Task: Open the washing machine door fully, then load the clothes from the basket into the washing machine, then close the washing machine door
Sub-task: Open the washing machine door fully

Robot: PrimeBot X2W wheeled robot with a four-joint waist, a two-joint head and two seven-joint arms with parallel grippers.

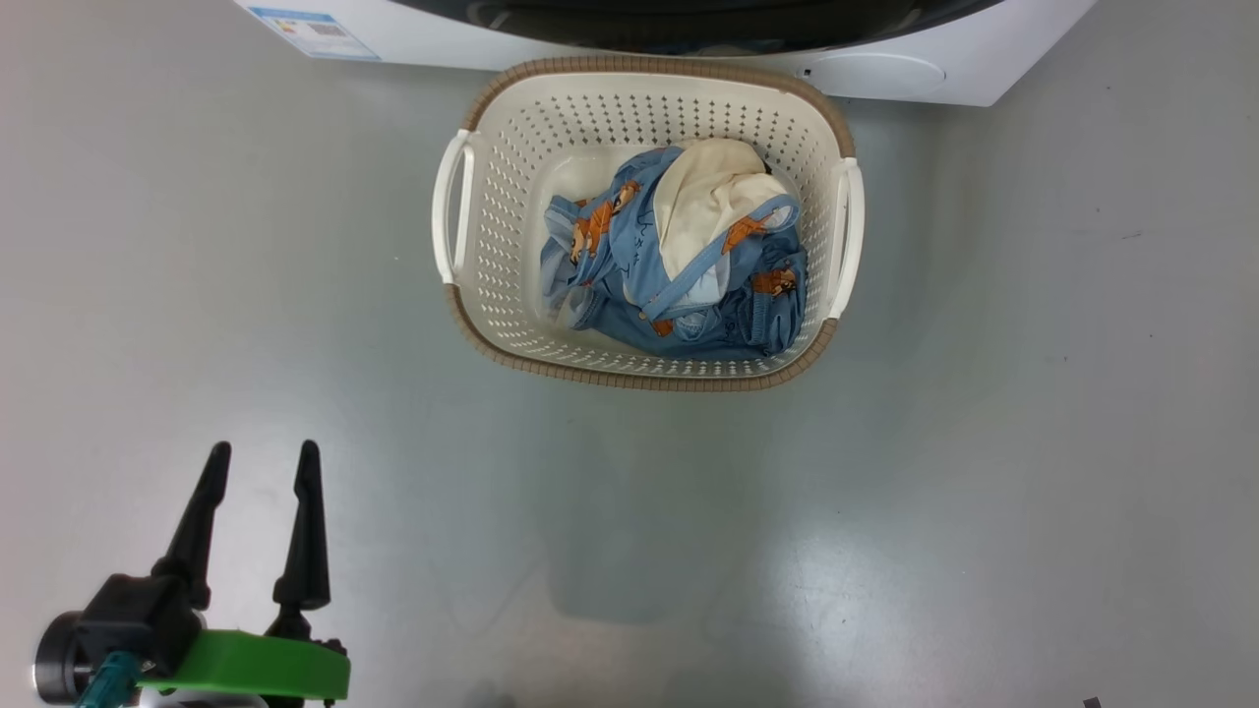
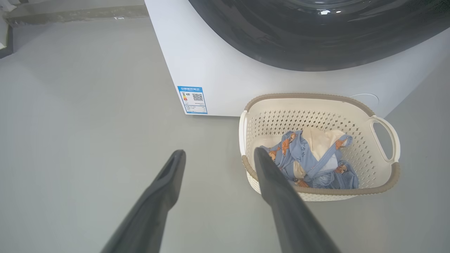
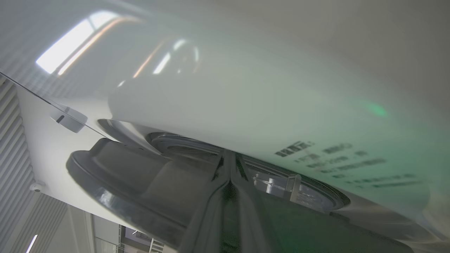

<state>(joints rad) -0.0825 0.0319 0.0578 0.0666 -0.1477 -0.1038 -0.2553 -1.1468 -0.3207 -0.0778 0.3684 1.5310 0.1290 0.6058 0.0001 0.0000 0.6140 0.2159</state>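
Note:
The basket [image 1: 492,226] stands on the floor right in front of the washing machine [image 1: 915,74], and the clothes [image 1: 679,265], blue bear-print fabric with a cream piece on top, lie bundled inside it. My left gripper [image 1: 264,462] hovers open and empty over the floor, well short and to the left of the basket [image 2: 365,191]; the clothes [image 2: 309,158] lie past its right finger. The washing machine door [image 2: 316,45] shows its glossy black rim. My right gripper [image 3: 230,161] is shut, its tips at the gap between the door's dark grey face [image 3: 140,175] and the white front [image 3: 246,105].
Smooth grey floor [image 1: 885,511] spreads on all sides of the basket. A blue label [image 2: 192,99] marks the machine's lower left corner and a round cover [image 1: 890,74] its lower right. A wall base [image 2: 70,14] runs behind the machine's left side.

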